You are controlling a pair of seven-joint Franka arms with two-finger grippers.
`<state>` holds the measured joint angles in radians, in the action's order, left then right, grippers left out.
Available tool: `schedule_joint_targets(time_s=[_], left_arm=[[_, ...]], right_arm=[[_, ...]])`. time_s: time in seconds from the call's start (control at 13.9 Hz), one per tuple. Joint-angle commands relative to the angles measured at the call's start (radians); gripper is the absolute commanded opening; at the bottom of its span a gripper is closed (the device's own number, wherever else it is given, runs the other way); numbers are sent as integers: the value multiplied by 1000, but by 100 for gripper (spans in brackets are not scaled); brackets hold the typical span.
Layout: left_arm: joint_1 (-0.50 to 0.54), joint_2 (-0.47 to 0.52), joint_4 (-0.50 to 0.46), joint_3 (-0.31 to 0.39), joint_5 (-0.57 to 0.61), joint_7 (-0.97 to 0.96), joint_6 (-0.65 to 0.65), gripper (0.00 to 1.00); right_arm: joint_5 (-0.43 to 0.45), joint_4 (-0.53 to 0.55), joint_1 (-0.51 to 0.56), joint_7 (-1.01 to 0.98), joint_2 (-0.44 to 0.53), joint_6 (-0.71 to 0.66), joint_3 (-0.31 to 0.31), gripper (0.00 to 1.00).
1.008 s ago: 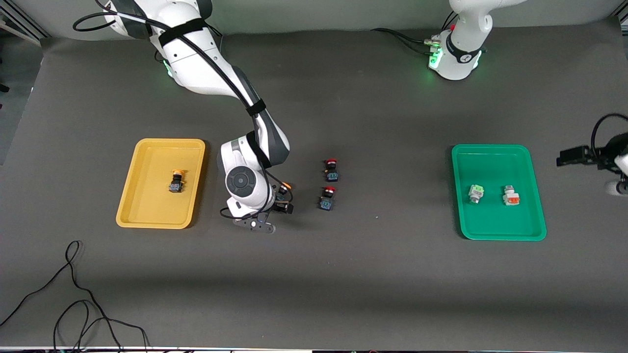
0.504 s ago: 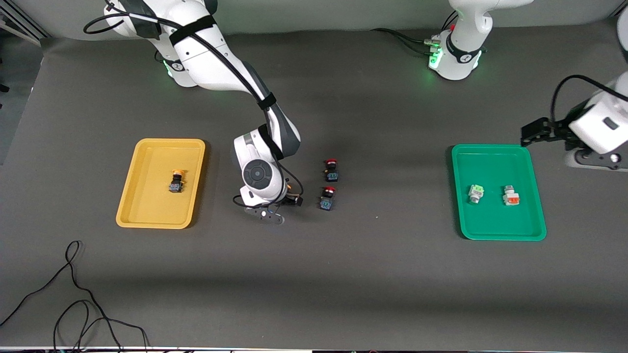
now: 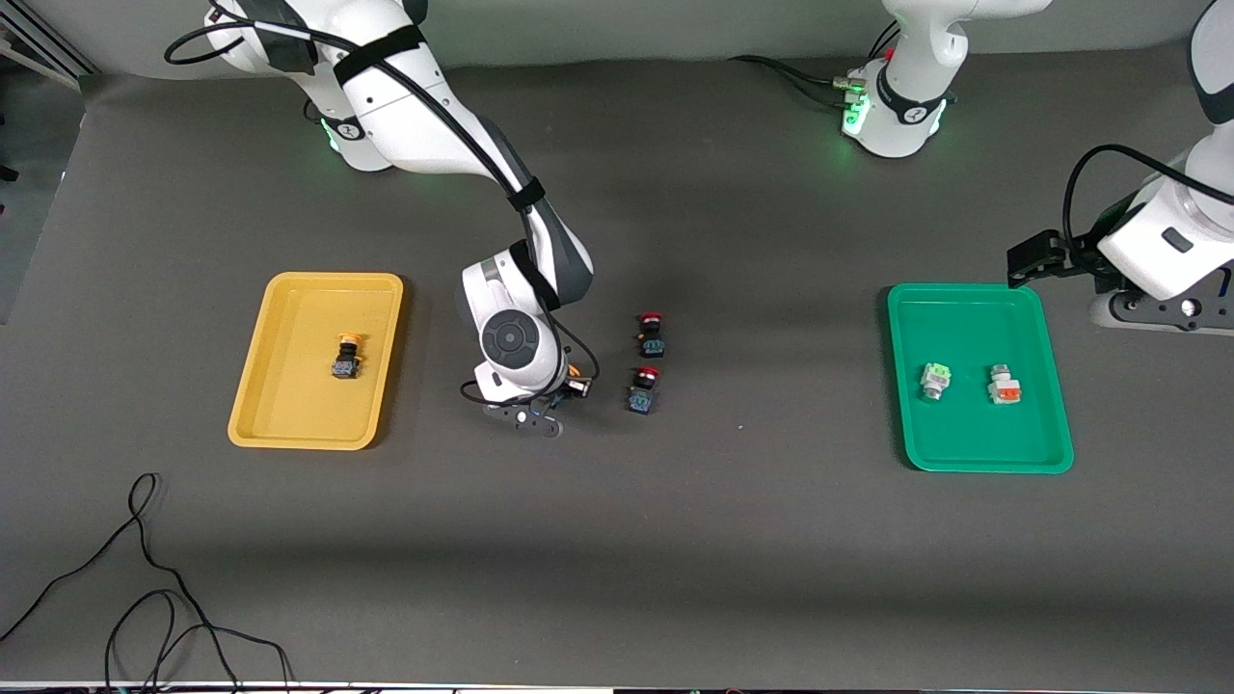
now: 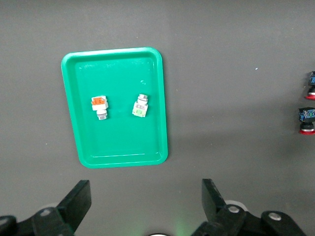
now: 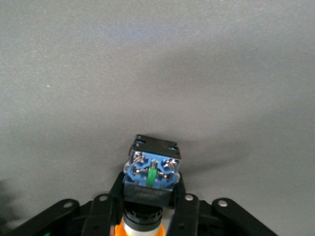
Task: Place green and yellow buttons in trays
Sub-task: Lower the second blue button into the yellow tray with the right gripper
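Note:
My right gripper [image 3: 573,387] is shut on a yellow-capped button [image 5: 151,172] with a black-and-blue body. It holds it low over the table between the mustard yellow tray [image 3: 307,414] and the red buttons. A second yellow button [image 3: 347,357] lies in that tray. The green tray [image 3: 964,434] holds a light-green-faced button [image 3: 933,379] and an orange-red-faced button [image 3: 1004,385]. My left gripper [image 3: 1030,258] is open and empty, up over the table by the green tray's corner nearest its base. The left wrist view shows the green tray [image 4: 118,140] and both white buttons.
Two red-capped buttons [image 3: 652,333] [image 3: 643,389] lie mid-table, just beside my right gripper toward the left arm's end. They also show in the left wrist view [image 4: 307,120]. Loose black cables [image 3: 145,578] lie near the front edge at the right arm's end.
My right gripper has shifted a little toward the red buttons and closed on the yellow button. My left arm has swung in from the table's end toward the green tray.

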<state>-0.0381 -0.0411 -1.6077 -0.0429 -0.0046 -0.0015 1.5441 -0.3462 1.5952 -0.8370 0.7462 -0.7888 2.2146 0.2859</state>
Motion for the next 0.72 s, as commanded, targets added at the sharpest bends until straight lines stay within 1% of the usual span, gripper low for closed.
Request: schedule_joint_targets(time_s=[0.0,0.07,0.22,0.43,0.65], left_arm=[[-17,10,11,17,-6,0,-18,100],[-17,13,11,17,-5,0,-18,100],[-16,14,11,18,0,0,-18,100],[-16,14,11,18,0,0,-16,100],[-16,14,11,20,0,0,-15,100]], right_arm=[[18,5,-2,-42,60,-62,31,0],[18,3,-1,-45,87,-87,51,0],[23,5,-1,-89,161,-209,90,0],[26,12,-2,-246,273,-404,203,0],[29,23,-4,-469,344,-524,339,0]])
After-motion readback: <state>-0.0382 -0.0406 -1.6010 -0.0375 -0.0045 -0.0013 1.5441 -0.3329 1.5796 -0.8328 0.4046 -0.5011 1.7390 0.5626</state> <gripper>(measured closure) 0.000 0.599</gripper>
